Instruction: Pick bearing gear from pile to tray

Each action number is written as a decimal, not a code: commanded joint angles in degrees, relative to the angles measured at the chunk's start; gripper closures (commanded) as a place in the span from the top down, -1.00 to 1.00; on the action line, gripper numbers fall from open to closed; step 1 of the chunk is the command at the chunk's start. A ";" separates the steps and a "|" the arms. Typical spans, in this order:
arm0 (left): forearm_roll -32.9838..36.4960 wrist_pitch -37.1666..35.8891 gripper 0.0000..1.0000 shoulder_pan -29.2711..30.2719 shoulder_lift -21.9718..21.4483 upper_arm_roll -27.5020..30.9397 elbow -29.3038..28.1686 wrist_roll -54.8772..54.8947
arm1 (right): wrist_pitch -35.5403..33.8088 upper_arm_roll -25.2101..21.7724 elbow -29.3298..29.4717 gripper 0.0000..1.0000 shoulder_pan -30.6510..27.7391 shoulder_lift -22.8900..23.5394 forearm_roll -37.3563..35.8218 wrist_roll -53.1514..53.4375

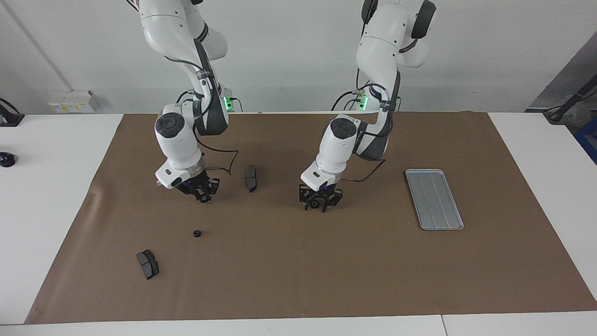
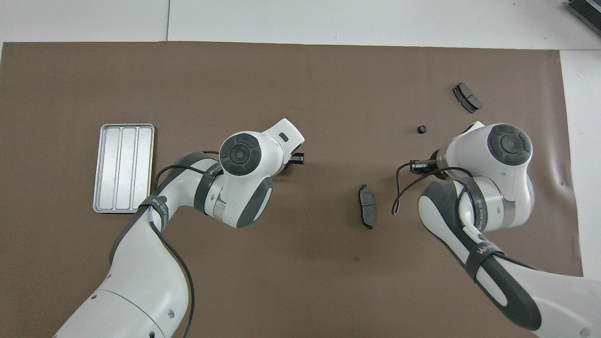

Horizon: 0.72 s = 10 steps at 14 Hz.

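A tiny black round gear (image 1: 197,233) (image 2: 422,128) lies on the brown mat toward the right arm's end. Two dark grey curved pads lie near it: one (image 1: 250,178) (image 2: 367,205) nearer to the robots, one (image 1: 148,263) (image 2: 466,97) farther from them. No white half-ring shows. The silver ridged tray (image 1: 433,199) (image 2: 123,167) lies toward the left arm's end and holds nothing. My right gripper (image 1: 203,193) (image 2: 418,164) hangs low over the mat between the gear and the nearer pad. My left gripper (image 1: 319,203) (image 2: 296,158) hangs over the middle of the mat, apart from the tray.
The brown mat (image 1: 298,280) covers most of the white table. A cable loops from each wrist, the right arm's close to the nearer pad. Small dark objects sit at the table's edge (image 1: 7,159) past the right arm's end.
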 commanded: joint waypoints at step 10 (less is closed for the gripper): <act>-0.71 -4.26 -1.00 -2.34 -2.70 1.19 -3.02 -3.06 | -4.42 4.06 7.81 -1.00 3.89 -0.63 1.93 16.81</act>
